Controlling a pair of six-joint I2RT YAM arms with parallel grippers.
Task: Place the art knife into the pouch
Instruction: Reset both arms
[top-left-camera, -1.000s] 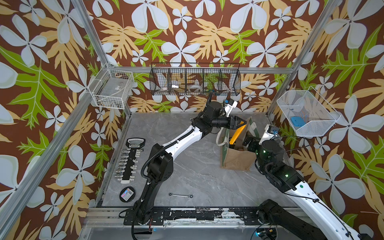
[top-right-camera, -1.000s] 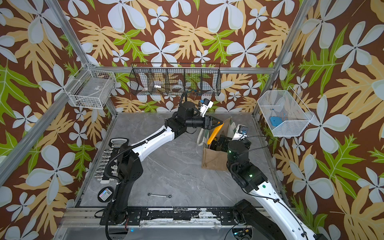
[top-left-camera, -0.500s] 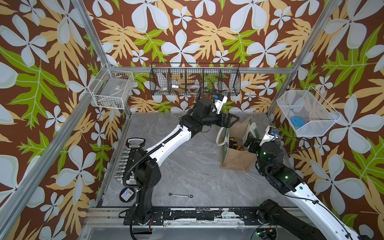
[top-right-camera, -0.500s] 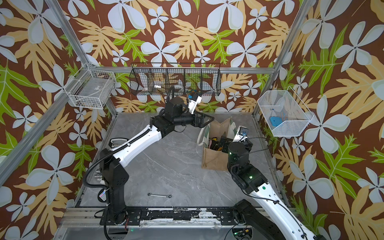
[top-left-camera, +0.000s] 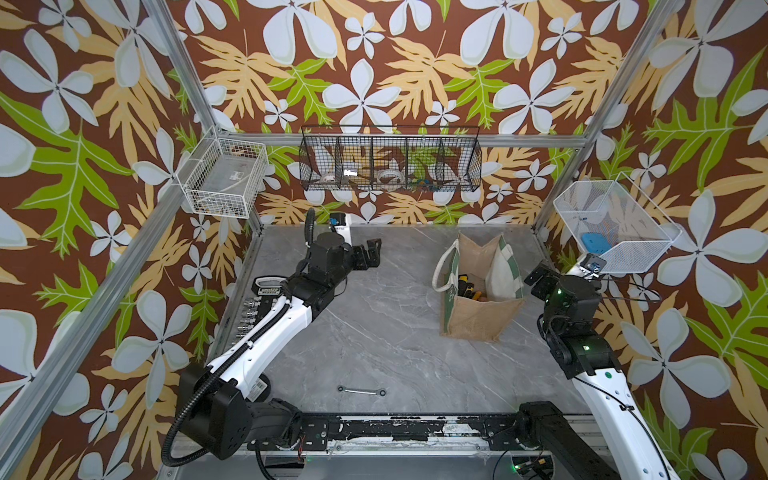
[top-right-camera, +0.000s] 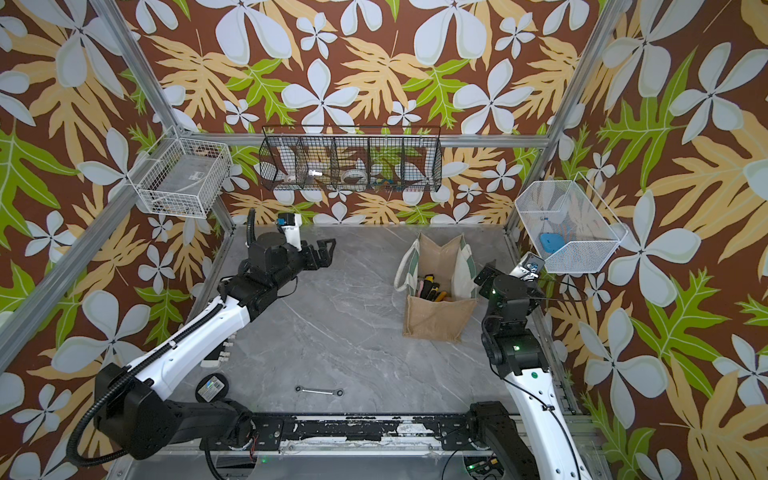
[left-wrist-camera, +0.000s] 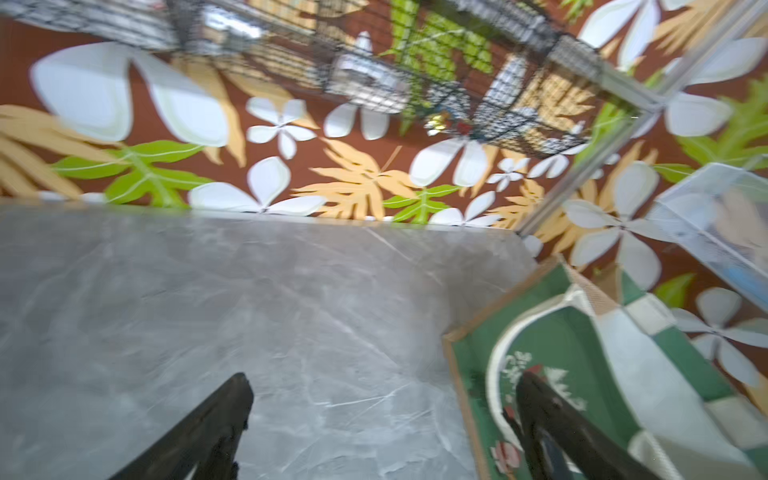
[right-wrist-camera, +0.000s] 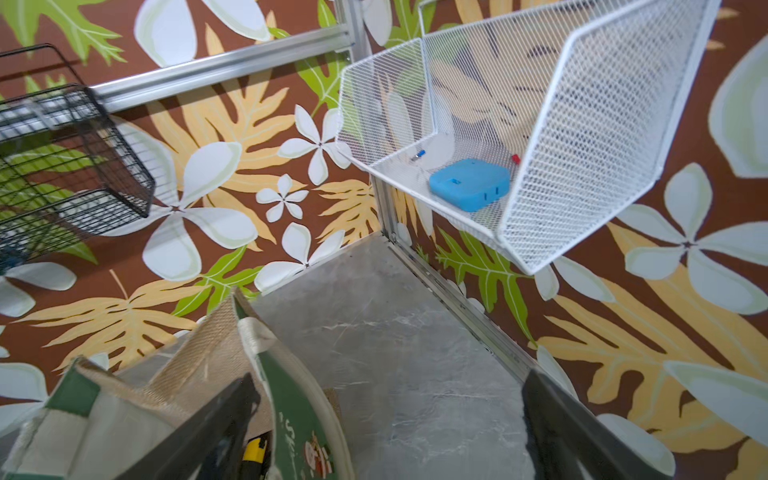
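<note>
In both top views the pouch (top-left-camera: 478, 320) stands open on the grey marble table (top-left-camera: 374, 332) by the right arm, tools (top-right-camera: 432, 291) inside. The art knife is probably one of them, can't pick it out.

The left gripper (top-left-camera: 372, 253) is spread, empty, well apart.

Left wrist: nothing between the jaws.

Right wrist: the right gripper (right-wrist-camera: 390, 382) is spread and empty beside the pouch, with a yellow handle (right-wrist-camera: 255, 451) inside. Looks done to me.

Leafy wallpaper (top-left-camera: 374, 62), wire baskets (top-left-camera: 388, 166), a wrench (top-left-camera: 361, 390) up front.

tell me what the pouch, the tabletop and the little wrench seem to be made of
pouch: coarse tan woven fabric, likely jute or burlap, matte; the open weave shows in the right wrist view.
tabletop: grey with pale veins, a marble look, possibly laminate; faint sheen.
wrench: bright and silvery, probably polished steel.
</note>
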